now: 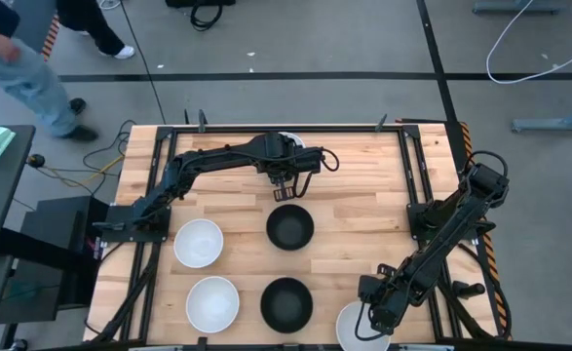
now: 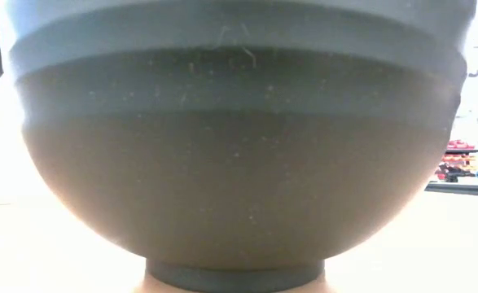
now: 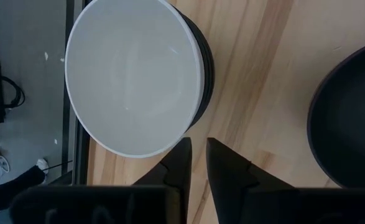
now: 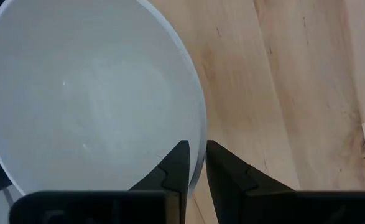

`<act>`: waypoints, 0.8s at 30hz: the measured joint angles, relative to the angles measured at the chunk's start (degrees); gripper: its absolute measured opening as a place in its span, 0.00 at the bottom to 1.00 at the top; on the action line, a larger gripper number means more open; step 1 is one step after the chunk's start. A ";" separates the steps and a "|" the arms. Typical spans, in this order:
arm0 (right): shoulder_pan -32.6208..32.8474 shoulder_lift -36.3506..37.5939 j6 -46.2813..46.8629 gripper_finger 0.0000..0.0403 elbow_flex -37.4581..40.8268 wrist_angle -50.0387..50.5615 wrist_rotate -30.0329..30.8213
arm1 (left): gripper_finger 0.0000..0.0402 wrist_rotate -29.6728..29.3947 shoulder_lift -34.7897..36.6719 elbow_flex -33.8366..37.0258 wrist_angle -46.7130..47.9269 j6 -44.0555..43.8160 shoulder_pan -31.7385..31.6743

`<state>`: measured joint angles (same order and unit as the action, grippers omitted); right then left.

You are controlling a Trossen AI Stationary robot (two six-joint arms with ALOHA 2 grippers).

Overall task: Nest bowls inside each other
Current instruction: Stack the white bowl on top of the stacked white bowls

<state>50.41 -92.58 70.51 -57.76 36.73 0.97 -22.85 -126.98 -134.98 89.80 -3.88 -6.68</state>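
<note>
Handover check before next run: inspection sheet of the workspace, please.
Surface: wooden table, bare between items.
Job's things: white-topped stack with black rims beneath it at the far edge; two white bowls on the left; two black bowls in the middle; white bowl at the near right edge.
Clutter: nothing seen.
Grippers: left gripper hangs between stack and black bowl, fingers narrowly apart, holding nothing; right gripper over the near-right white bowl's rim.
Cables: loose cables on the floor.
Surroundings: person walking at far left.

Smooth white bowls (image 1: 199, 242), matte black bowls (image 1: 290, 228), pale wood table (image 1: 363, 185)
</note>
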 joint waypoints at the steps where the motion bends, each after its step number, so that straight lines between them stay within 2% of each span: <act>1: 0.00 0.00 -0.13 0.15 0.00 0.02 0.02 | 0.13 0.00 0.00 0.00 0.00 -0.02 0.00; 7: -0.15 0.02 -1.98 0.12 0.21 -0.09 0.72 | 0.13 0.00 0.00 0.00 0.00 -0.01 0.00; 12: -0.57 0.11 -2.00 0.03 1.78 -0.36 0.74 | 0.14 0.00 0.00 0.00 0.02 0.02 0.00; 17: -0.73 0.22 -1.44 0.04 3.35 -1.82 0.68 | 0.13 0.00 0.00 0.00 0.04 0.02 0.00; 24: -4.07 0.22 -12.21 0.02 3.48 -2.14 0.53 | 0.11 0.00 0.00 0.00 0.17 0.00 0.16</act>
<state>46.35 -92.36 58.31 -54.28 34.59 1.50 -22.85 -126.98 -134.98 89.97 -3.88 -6.51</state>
